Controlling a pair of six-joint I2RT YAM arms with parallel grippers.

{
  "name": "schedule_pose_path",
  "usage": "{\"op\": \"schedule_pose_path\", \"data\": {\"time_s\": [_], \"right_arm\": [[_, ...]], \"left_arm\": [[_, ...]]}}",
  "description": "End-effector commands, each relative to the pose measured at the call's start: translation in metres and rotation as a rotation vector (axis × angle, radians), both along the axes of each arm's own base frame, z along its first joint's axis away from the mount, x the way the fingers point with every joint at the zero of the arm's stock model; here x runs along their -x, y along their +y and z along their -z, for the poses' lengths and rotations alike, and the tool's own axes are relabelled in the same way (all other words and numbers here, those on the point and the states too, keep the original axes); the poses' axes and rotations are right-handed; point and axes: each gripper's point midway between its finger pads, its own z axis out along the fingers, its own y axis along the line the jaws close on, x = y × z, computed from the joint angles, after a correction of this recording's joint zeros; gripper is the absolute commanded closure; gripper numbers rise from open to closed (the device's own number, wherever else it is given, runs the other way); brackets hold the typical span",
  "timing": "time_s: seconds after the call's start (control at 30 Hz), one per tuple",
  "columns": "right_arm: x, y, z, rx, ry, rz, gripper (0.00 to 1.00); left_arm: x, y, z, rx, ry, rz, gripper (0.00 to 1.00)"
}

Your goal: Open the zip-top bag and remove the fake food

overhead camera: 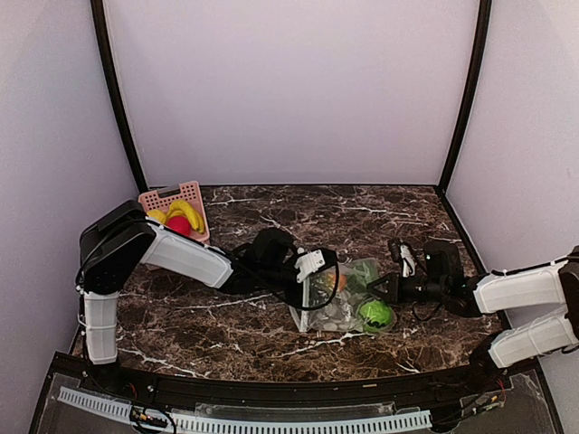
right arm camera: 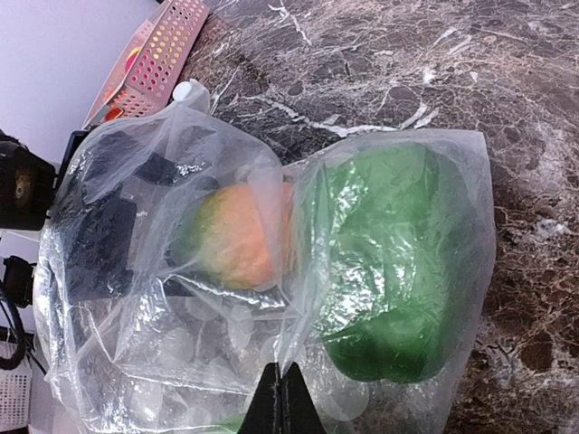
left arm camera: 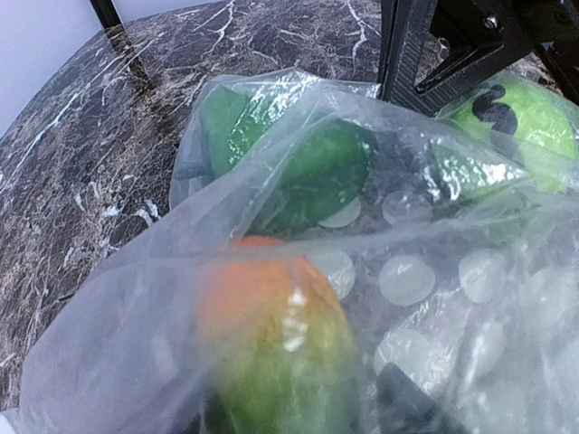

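1. Lying a little toward 4 o'clock of the middle of the marble table [overhead camera: 271, 210], the zip-top bag [overhead camera: 330, 314] is slumped and crumpled. Its mouth seems to face 9 o'clock.
2. Some fake food is inside it. An orange-and-green fruit [left arm camera: 271, 334] sits near the bag's 12 o'clock side, a dark green piece [right arm camera: 398, 271] at about 1 o'clock and a bright green ball [overhead camera: 375, 314] at 4 o'clock.
3. At the bag's 3 o'clock edge the right gripper [right arm camera: 280, 391] has its tips pressed together on a fold of the film. I'd treat that pinch as the anchor: it should hold firm and pull lightly toward 3 o'clock so the mouth doesn't collapse.
4. At the 9 o'clock edge the left gripper [overhead camera: 315, 276] is pushed in among the film and shows only as a dark shape through the plastic. Its jaws stand about two-thirds open, though I cannot tell whether they are moving.
5. The step in hand looks like reaching for the orange-and-green fruit, the nearest piece. The claw should go in low, straddle the fruit's middle and close on plastic fruit, not loose film. A glossy round toy could squirt sideways, so a slow squeeze seems wise.
6. Well off at 10 o'clock, the pink basket [overhead camera: 190, 190] holds a banana [overhead camera: 185, 214] and looks like the place to drop the fruit.
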Motion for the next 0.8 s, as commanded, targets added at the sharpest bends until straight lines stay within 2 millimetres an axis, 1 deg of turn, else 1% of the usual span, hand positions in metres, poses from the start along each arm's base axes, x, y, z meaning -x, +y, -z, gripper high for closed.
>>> {"op": "schedule_pose_path", "data": {"time_s": [0.0,0.13,0.23,0.27,0.3,0.33,0.37,0.4,0.53,0.67,0.77], "right_arm": [[-0.002,0.001,0.002,-0.008,-0.016,-0.008,1.0],[-0.003,0.002,0.004,-0.006,-0.011,-0.008,1.0],[-0.003,0.001,0.006,-0.001,-0.007,-0.003,1.0],[-0.004,0.0,0.007,0.003,-0.006,0.002,1.0],[-0.004,-0.001,0.007,0.005,-0.005,0.007,1.0],[-0.005,-0.001,0.006,0.006,-0.007,0.009,1.0],[-0.005,-0.002,0.006,0.009,-0.008,0.012,1.0],[-0.005,-0.003,0.006,0.013,-0.006,0.015,1.0],[-0.006,-0.011,0.007,0.03,-0.008,0.042,1.0],[-0.005,-0.016,0.009,0.035,-0.002,0.066,1.0],[-0.004,-0.019,0.011,0.039,0.006,0.073,1.0]], "left_arm": [[-0.001,0.0,0.015,-0.055,0.034,-0.018,0.35],[0.002,0.003,0.026,-0.076,0.049,-0.014,0.39],[0.003,0.005,0.03,-0.086,0.053,-0.015,0.46],[0.002,0.007,0.032,-0.091,0.051,-0.025,0.52],[-0.001,0.007,0.027,-0.078,0.037,-0.041,0.54],[0.001,0.012,0.029,-0.081,0.037,-0.046,0.58],[0.0,0.012,0.023,-0.067,0.025,-0.049,0.59],[0.002,0.016,0.026,-0.074,0.029,-0.049,0.63],[0.009,0.027,0.012,-0.062,0.025,-0.059,0.71],[0.018,0.035,-0.009,-0.001,0.021,-0.057,0.73],[0.026,0.038,-0.022,0.034,0.031,-0.043,0.74]]}}
